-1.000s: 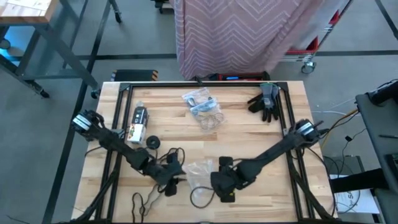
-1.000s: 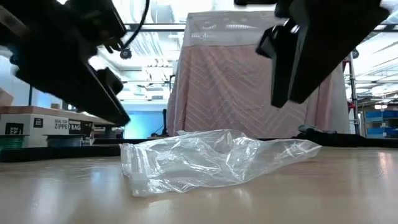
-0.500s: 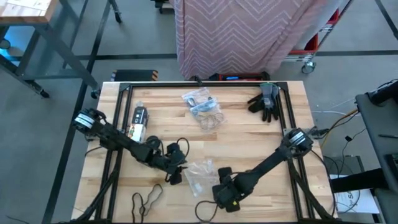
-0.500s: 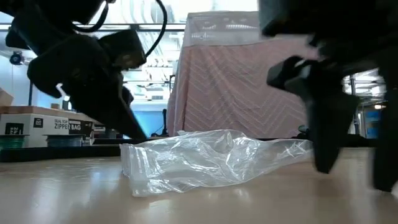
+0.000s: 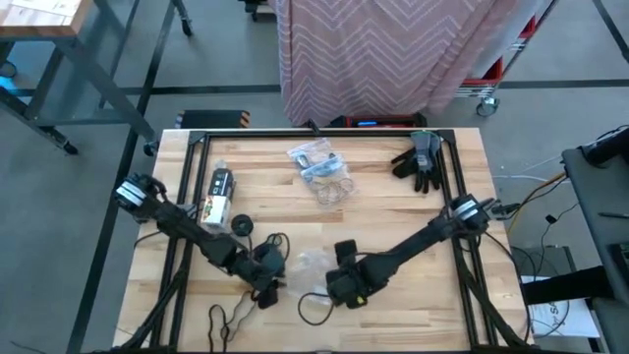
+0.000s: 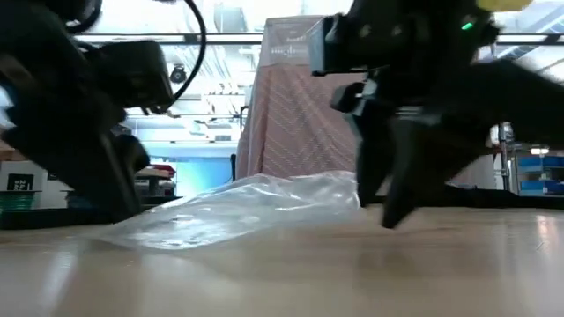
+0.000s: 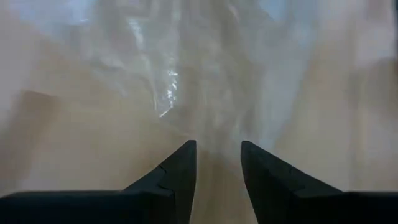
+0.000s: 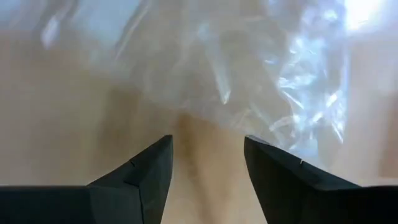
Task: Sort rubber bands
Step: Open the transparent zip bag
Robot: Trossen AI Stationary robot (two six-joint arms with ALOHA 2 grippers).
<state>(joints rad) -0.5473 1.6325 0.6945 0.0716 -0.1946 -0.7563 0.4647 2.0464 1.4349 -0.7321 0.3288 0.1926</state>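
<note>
**Both grippers close in on the clear bag**

The left gripper (image 5: 267,283) and right gripper (image 5: 339,285) sit low at the near edge of the pale wooden table (image 5: 393,216), flanking a crinkly clear plastic bag (image 5: 313,264). Both pincers stand apart, empty. Thin black rubber-band loops (image 5: 313,310) lie just beside them. The step looks like readying the bag; next, one gripper must pinch its edge.

No words or numbers can be read here. The box (image 6: 19,183) at the far left of the low view has a label, too blurry.
</note>
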